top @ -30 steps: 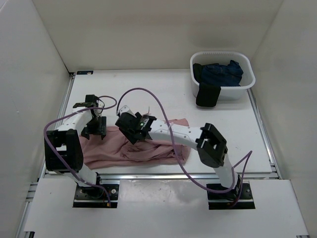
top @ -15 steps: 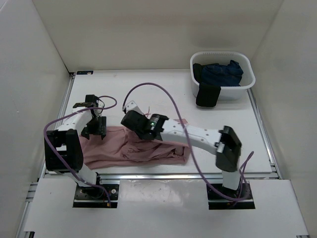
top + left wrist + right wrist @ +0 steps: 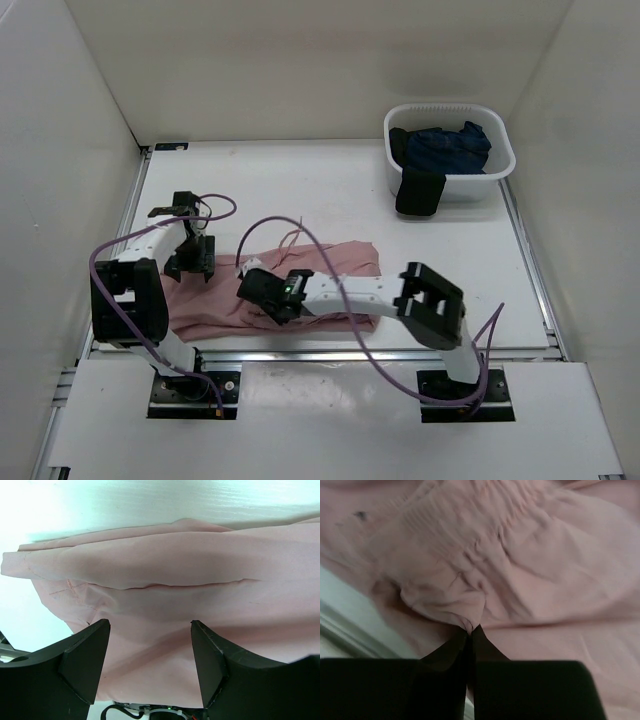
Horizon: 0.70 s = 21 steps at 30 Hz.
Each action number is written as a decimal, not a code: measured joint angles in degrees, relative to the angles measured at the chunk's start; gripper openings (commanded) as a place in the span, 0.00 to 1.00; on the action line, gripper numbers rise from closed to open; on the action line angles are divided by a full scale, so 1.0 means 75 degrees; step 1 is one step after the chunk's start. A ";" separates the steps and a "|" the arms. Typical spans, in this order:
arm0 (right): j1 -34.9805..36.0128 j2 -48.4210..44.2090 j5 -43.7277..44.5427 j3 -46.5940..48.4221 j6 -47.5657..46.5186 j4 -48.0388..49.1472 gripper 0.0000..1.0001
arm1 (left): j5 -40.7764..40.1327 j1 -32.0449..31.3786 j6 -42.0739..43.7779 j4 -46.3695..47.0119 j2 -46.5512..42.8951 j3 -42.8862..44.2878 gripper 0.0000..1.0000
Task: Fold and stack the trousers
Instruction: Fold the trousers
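Dusty-pink trousers (image 3: 335, 262) lie bunched on the near-left part of the worktop (image 3: 300, 180), running from under the left arm across to the middle. They are not yet a flat fold.

Right gripper (image 3: 258, 288): low over the garment's near middle. In the wrist view its 2 fingers (image 3: 447, 655) are pressed together on a small pucker of cloth just below the gathered waistband (image 3: 470, 525).

Left gripper (image 3: 190, 262): at the far-left end of the garment. Its fingers (image 3: 85, 655) are spread wide with smooth cloth between and beneath them. Contact with the cloth cannot be confirmed.

Beyond the garment, a white tub (image 3: 500, 170) stands at the far right, well apart. It holds a navy garment (image 3: 445, 145), and a black garment (image 3: 420, 192) hangs over its front wall.

Risks, as judged:
- The right pinch looks shallow and may hold only 1 layer. A pull could slip off or drag the top layer alone, deepening the wrinkles.
- The left end is unpinned, so the whole garment may slide rather than fold.
- The purple cable (image 3: 310, 240) loops over the cloth near the loose drawstring (image 3: 290, 236) and could snag either.
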 measured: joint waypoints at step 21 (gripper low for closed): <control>-0.0609 -0.2352 0.0172 -0.1017 0.1550 0.0052 0.01 | -0.0047 0.0000 0.0000 -0.0073 0.0067 0.0009 0.77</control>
